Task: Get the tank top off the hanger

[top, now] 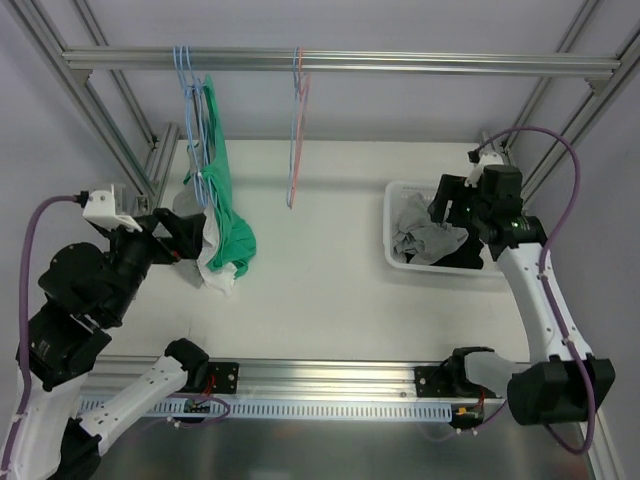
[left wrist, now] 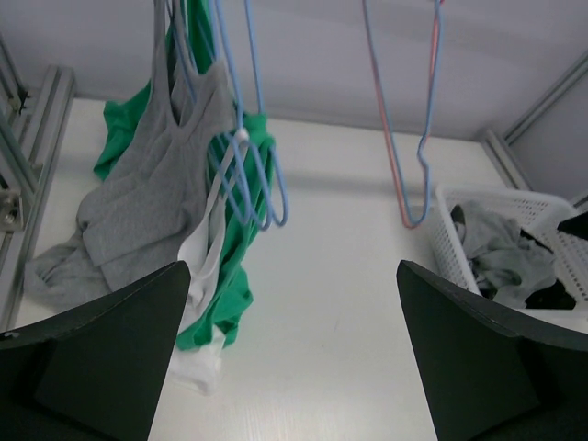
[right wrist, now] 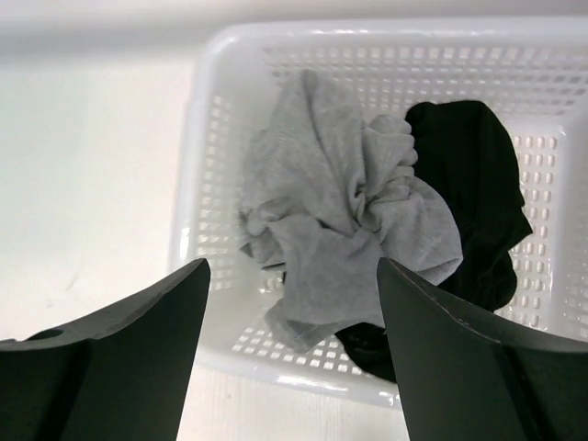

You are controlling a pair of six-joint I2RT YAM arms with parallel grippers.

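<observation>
The grey fabric tank top point(left wrist: 147, 184) hangs far left on a blue wire hanger point(left wrist: 248, 175), against a green garment point(left wrist: 237, 285). The left hand point(left wrist: 292, 268), spread wide, should pinch grey cloth only, then slip a strap off.

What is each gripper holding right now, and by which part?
Nothing. The left gripper is open, facing the hanging gray tank top; the right gripper is open above the basket of clothes.
</observation>
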